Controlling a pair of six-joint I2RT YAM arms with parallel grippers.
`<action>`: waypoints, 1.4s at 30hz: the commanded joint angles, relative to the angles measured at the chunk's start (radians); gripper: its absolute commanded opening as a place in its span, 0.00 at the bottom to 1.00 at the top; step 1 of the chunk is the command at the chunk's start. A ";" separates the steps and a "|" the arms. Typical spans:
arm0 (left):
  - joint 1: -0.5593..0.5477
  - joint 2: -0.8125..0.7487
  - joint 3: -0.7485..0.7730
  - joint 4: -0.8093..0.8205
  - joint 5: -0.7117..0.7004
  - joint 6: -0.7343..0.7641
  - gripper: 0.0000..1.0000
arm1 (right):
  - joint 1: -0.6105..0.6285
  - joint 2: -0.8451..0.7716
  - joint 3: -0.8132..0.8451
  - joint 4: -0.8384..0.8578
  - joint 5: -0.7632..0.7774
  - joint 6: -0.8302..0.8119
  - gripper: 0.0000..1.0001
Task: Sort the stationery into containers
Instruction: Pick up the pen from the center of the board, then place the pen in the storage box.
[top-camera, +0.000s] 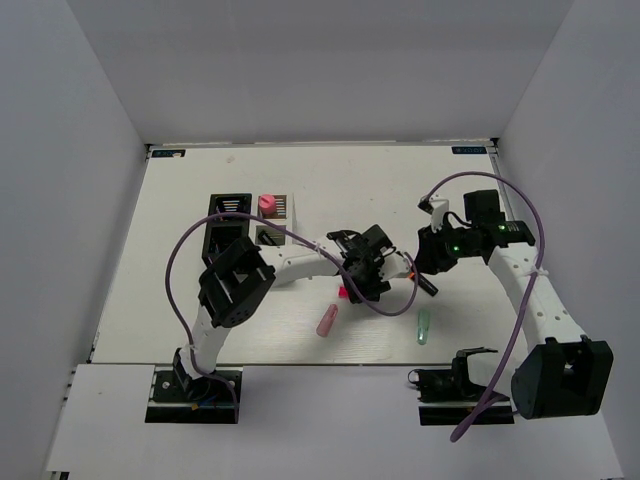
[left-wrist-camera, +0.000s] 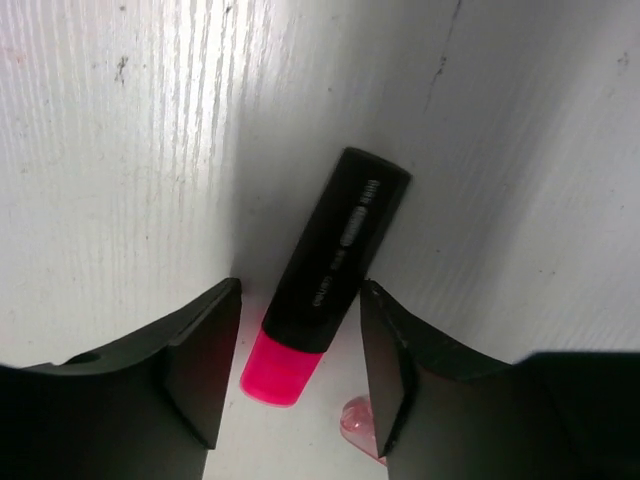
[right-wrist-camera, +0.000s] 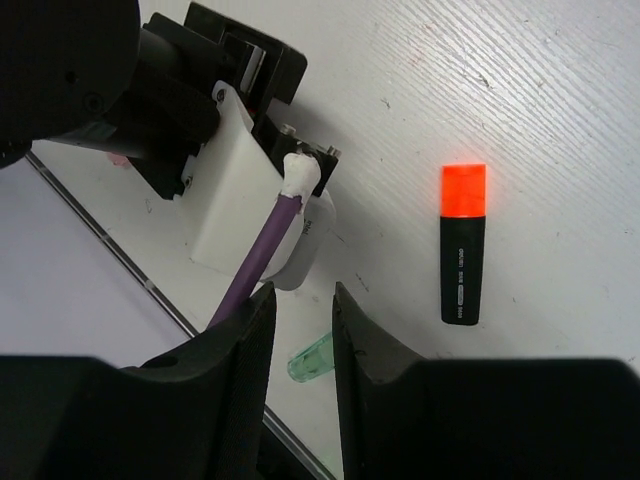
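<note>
Highlighter with a pink cap (left-wrist-camera: 322, 285) lies flat on the white counter (left-wrist-camera: 120, 180) between the left jaws, which stand spread wide on either side of it, released and grasping nothing. Its cap is nearest the wrist and its black barrel slants away past the fingertips. The rounded end of a pale pink stick (left-wrist-camera: 357, 425) shows just beside one of those jaws. The right jaws are parted by only a narrow gap and are empty. Through that gap the tip of a mint stick (right-wrist-camera: 312, 358) shows on the counter below. An orange-capped highlighter (right-wrist-camera: 463, 245) lies ahead of these jaws and off to one side, apart from them, its cap pointing away. A purple cable (right-wrist-camera: 260, 260) runs ahead of them on the other side. In the overhead view the black organizer (top-camera: 212, 215) and the white organizer (top-camera: 286, 212) stand well apart from both pairs of jaws. A fat pink marker (top-camera: 267, 203) stands in the white one's far compartment.
</note>
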 joint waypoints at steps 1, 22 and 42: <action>-0.027 0.018 -0.046 0.049 -0.069 -0.002 0.60 | -0.007 -0.023 0.009 -0.023 -0.066 -0.011 0.33; 0.086 -0.645 -0.334 0.317 -0.135 -0.322 0.00 | -0.030 0.029 0.012 -0.107 -0.218 -0.119 0.00; 0.533 -0.968 -0.841 0.873 -0.163 -0.430 0.00 | -0.031 0.092 0.021 -0.158 -0.297 -0.171 0.00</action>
